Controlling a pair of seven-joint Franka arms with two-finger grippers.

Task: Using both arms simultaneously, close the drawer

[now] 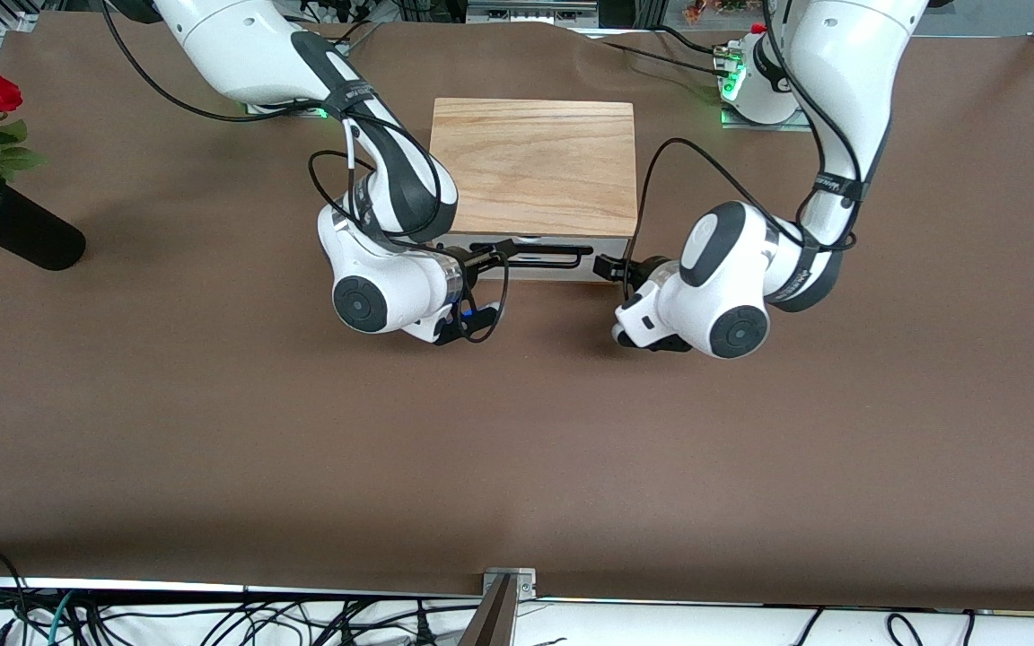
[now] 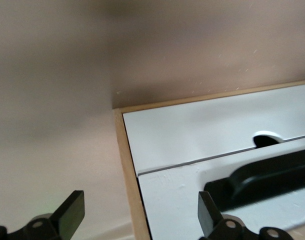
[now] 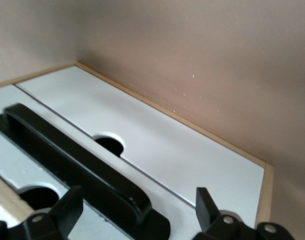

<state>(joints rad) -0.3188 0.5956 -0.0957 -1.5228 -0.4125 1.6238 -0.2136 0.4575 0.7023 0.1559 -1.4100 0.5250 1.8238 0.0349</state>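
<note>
The drawer point(image 1: 530, 258) sits flush in the oak box point(image 1: 535, 166) mid-table. The right gripper point(image 1: 490, 260) and left gripper point(image 1: 609, 267), both with fingers spread, flank its white front at either end of the black bar handle point(image 1: 535, 255).

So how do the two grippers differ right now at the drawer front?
The right gripper is at the black handle, at its end toward the right arm; the left gripper sits at the box corner toward the left arm's end, clear of the handle. In the wrist views, the right gripper's fingers straddle the handle, the left's straddle the box's edge. Both are open, at the white drawer front.
</note>
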